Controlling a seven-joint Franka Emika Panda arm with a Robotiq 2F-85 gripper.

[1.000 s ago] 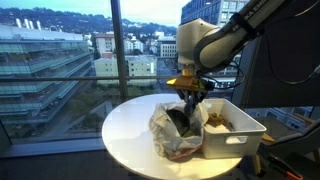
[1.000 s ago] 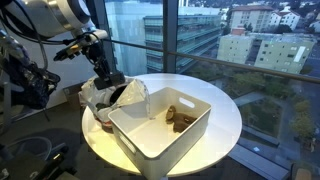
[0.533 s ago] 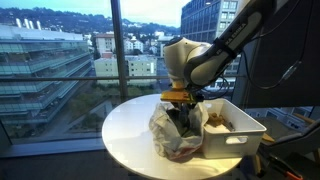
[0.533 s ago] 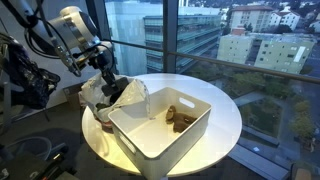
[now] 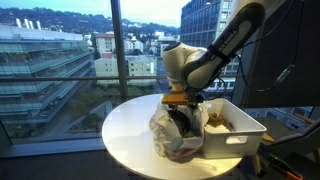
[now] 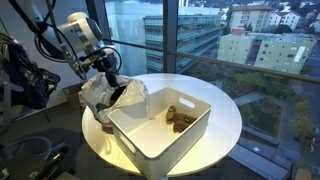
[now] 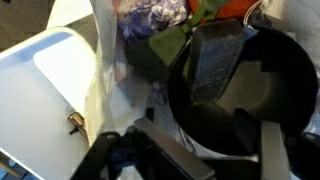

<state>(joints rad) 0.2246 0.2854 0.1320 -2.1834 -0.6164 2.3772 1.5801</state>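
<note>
Bag [image 5: 168, 140] surrounds claw [image 5: 183, 114]; white bin [image 5: 236, 138] holds brown items [image 6: 180, 117].

Two ext. cams, opposite sides, mid-range, sharing table [image 5: 125, 132], bin [image 6: 150, 146]; wrist cam close above bag [image 7: 107, 78]

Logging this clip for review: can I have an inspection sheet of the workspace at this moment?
Surface: round white table by the window.
Job's things: crumpled clear plastic bag with dark contents; the wrist view shows a black bowl-like thing inside.
Clutter: white bin touching the bag, brown pieces inside.
Grippers: gripper lowered into the bag's mouth, fingers apart, nothing seen gripped.
Cables: dark cables hanging beside the arm.
Surroundings: tall windows, buildings outside.
</note>
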